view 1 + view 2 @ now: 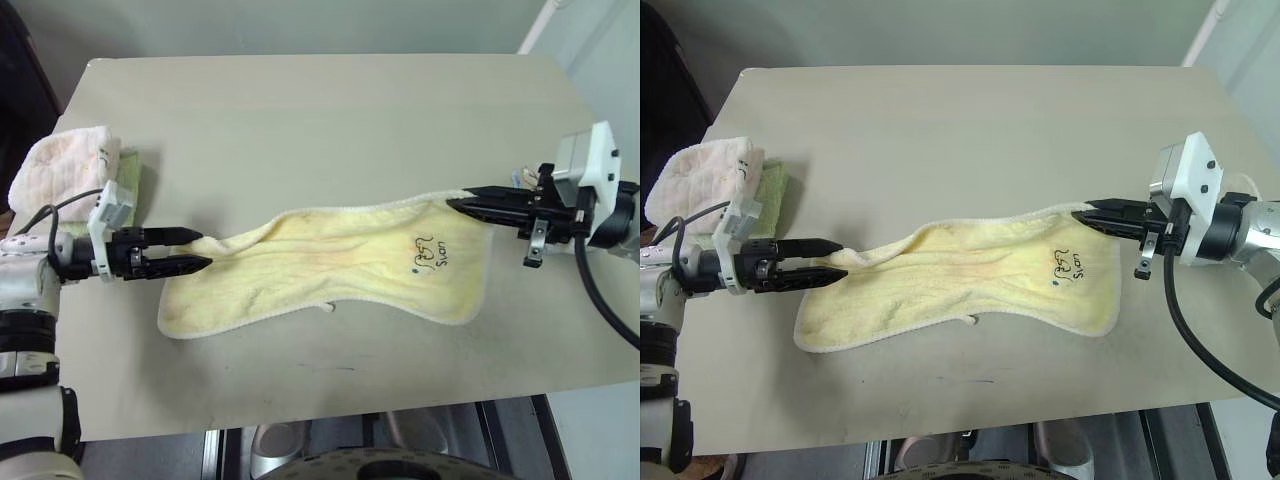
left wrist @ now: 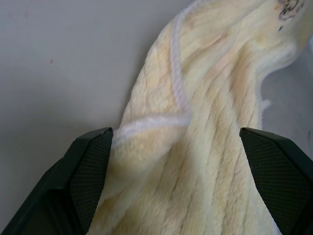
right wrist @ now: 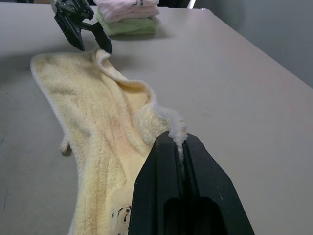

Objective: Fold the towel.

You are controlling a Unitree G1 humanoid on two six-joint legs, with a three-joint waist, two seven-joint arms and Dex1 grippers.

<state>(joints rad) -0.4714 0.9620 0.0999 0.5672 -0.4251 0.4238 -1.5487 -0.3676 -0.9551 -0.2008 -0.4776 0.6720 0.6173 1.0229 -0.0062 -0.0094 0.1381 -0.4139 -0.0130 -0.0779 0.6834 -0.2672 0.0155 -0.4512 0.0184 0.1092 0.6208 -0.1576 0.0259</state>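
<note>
Right tool [image 1: 462,205]: its 2 black fingers are pressed flat together on the far right corner of the towel [image 1: 330,265], a tuft of whitish edging pinched between them. Left tool [image 1: 192,252]: fingers spread wide, straddling the towel's far left corner, which lies between the textured pads [image 2: 93,166] without being clamped (the gap between the pads shows plainly in the left wrist view).

The towel lies on the worktop [image 1: 320,110], spread between the 2 tools with its long axis running left to right. Its far edge lies in a slack, wavy line from one tool to the other; the near edge rests slack on the surface. The free corner sits directly ahead of the left tool, so that arm is the nearer one, and the coming move likely turns on closing there to match the right-hand grip.

Material: pale yellow terry cloth, thick and ribbed in pile, bordered by a whitish stitched hem that curls over at the far edge. Small dark handwritten marks [image 1: 428,252] sit near the right end, and a short loop tag [image 1: 327,306] hangs from the near edge. The fabric will probably drape and bunch rather than hold a crease.

At the far left of the worktop, a pink-white folded towel [image 1: 60,165] rests on a green folded cloth [image 1: 772,200]. The worktop itself is smooth, matte beige.
</note>
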